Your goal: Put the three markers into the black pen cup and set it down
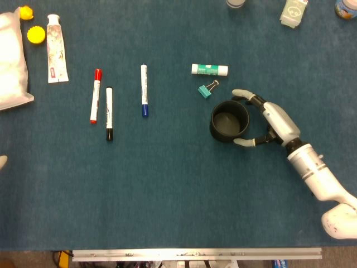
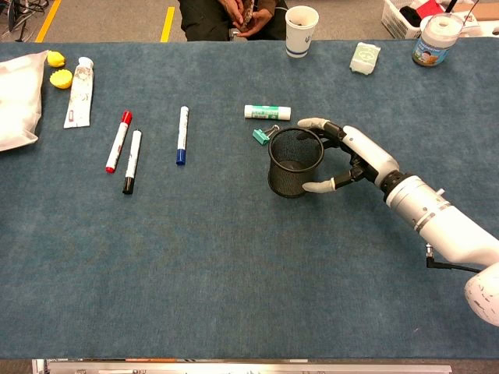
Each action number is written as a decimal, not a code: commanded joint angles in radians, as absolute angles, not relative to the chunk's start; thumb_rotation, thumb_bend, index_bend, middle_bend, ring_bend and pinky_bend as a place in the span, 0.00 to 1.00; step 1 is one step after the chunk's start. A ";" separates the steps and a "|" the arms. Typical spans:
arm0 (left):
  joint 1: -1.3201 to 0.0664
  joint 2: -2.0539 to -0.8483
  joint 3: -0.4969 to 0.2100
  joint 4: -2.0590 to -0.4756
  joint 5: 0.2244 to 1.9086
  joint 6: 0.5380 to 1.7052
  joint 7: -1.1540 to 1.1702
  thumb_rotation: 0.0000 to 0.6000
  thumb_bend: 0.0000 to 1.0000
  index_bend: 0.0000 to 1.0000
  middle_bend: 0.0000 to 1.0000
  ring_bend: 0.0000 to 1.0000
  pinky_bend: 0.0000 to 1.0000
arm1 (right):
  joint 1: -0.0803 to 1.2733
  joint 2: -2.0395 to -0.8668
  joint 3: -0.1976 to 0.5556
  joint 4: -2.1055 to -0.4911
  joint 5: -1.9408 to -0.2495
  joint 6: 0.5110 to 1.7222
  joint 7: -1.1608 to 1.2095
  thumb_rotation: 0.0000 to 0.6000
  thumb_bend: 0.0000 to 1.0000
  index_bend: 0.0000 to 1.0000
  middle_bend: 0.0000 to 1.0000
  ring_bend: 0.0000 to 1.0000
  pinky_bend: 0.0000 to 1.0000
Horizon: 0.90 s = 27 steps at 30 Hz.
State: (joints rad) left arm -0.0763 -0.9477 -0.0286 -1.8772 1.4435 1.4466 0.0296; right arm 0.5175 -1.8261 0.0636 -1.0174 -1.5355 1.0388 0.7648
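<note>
The black mesh pen cup (image 1: pixel 229 120) stands upright and empty right of the table's middle. My right hand (image 1: pixel 270 118) is at its right side, fingers spread and curved around the cup wall, one fingertip by the far rim and the thumb by the near side; whether they press the cup I cannot tell. Three markers lie flat to the left: red (image 1: pixel 96 95), black (image 1: pixel 109 113) and blue (image 1: pixel 144 90). In the chest view the cup (image 2: pixel 295 162) and right hand (image 2: pixel 359 156) show the same. Only a pale tip of my left hand (image 1: pixel 2 162) shows at the left edge.
A green glue stick (image 1: pixel 210 69) and a teal binder clip (image 1: pixel 207 90) lie just behind the cup. A tube (image 1: pixel 56 48), a white bag (image 1: pixel 11 61) and yellow caps (image 1: pixel 35 34) sit far left. A paper cup (image 2: pixel 301 31) and containers (image 2: pixel 437 39) stand along the far edge.
</note>
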 commanded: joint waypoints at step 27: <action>-0.073 -0.917 -0.020 -1.878 1.460 1.439 -0.021 1.00 0.13 0.15 0.06 0.00 0.09 | 0.580 -1.889 0.086 -0.970 -1.508 1.019 0.761 1.00 0.16 0.32 0.34 0.26 0.27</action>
